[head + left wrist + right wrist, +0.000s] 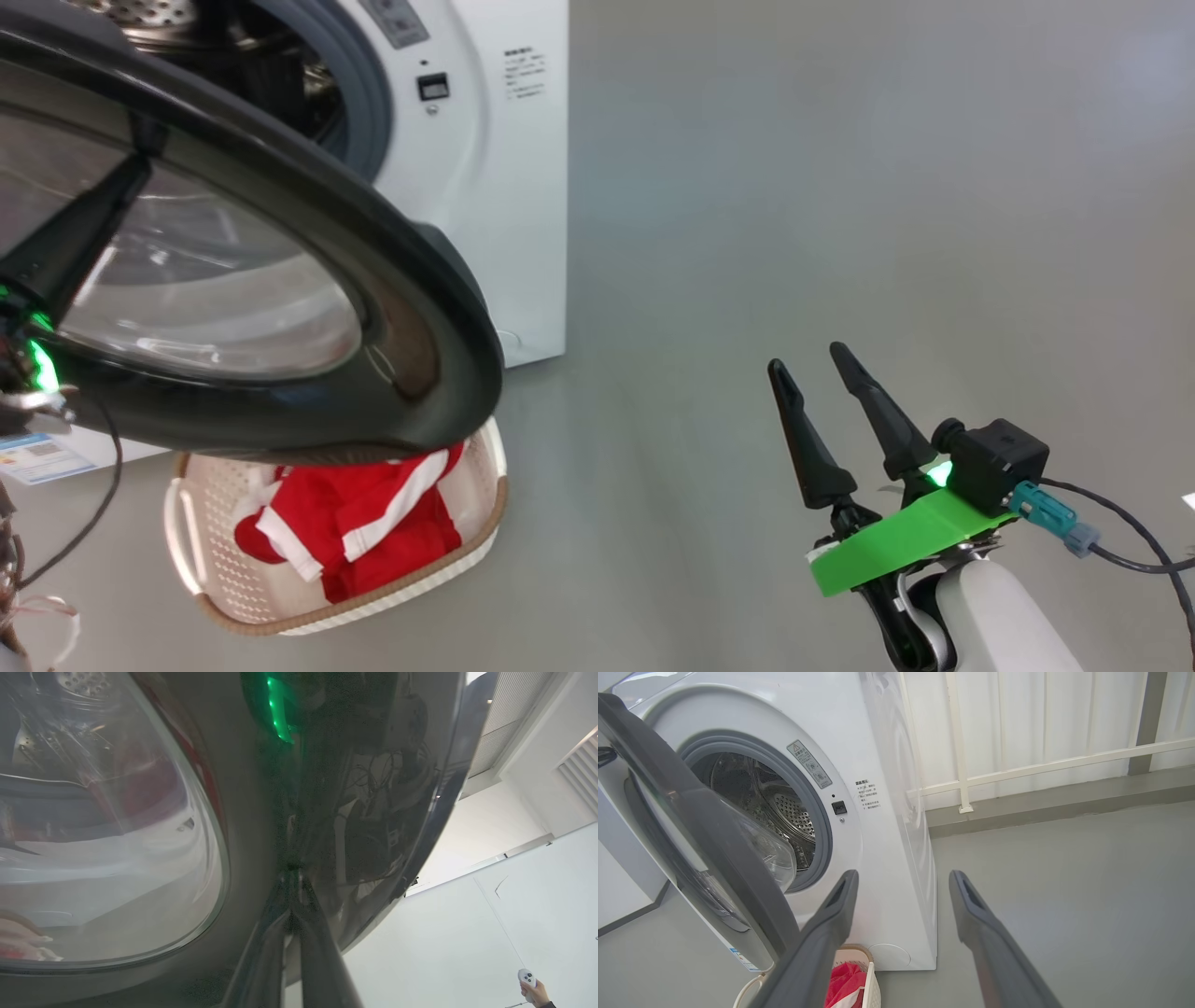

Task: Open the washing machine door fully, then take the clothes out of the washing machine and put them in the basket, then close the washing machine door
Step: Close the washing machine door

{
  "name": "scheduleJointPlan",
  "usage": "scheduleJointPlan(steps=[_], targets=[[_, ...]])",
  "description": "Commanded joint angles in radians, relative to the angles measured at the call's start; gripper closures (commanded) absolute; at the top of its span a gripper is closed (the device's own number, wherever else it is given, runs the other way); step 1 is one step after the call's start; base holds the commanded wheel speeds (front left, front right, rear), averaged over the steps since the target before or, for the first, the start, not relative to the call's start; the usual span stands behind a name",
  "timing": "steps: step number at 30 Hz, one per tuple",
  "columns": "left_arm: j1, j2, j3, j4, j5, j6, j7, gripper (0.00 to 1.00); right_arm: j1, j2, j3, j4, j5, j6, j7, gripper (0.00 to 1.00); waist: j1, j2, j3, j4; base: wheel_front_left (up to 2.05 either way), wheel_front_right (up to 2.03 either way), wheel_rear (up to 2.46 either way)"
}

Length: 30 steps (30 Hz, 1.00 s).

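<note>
White washing machine (896,868), grey seal; glossy black washing machine door (420,308). Left of right gripper (807,357): red clothes (373,523), white stripes; cream perforated basket (210,560), brown rim.

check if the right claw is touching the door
Apart. The head view shows bare floor between the open right claw and the door.

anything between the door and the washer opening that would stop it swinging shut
Nothing visible does. The gap between the washing machine door and the grey seal looks clear, no fabric hanging out. The basket with the clothes sits on the floor below the door.
</note>
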Motion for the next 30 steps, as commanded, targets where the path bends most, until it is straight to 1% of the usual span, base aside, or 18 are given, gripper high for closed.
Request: scheduleJointPlan(steps=[1, 8, 14, 30], targets=[[-0.048, 0.048, 0.032, -0.015, 0.012, -0.016, -0.009, 1.00, -0.018, 0.009, 0.013, -0.030, -0.010, 0.002, -0.005, 0.00, 0.0000, 0.0000, 0.022, -0.024, 0.00, 0.00, 0.00], [-0.084, 0.048, 0.043, 0.023, 0.036, -0.031, -0.052, 1.00, -0.018, 0.013, 0.006, -0.035, -0.012, 0.002, -0.005, 0.00, 0.0000, 0.0000, 0.030, -0.036, 0.00, 0.00, 0.00], [-0.094, 0.044, 0.036, 0.042, 0.041, -0.041, -0.057, 1.00, -0.018, 0.014, 0.004, -0.036, -0.013, 0.002, -0.005, 0.00, 0.0000, 0.0000, 0.030, -0.034, 0.00, 0.00, 0.00], [-0.076, 0.031, 0.025, 0.032, 0.036, -0.059, -0.051, 1.00, -0.019, 0.015, 0.004, -0.027, -0.018, 0.002, -0.005, 0.00, 0.0000, 0.0000, 0.009, 0.014, 0.00, 0.00, 0.00]])
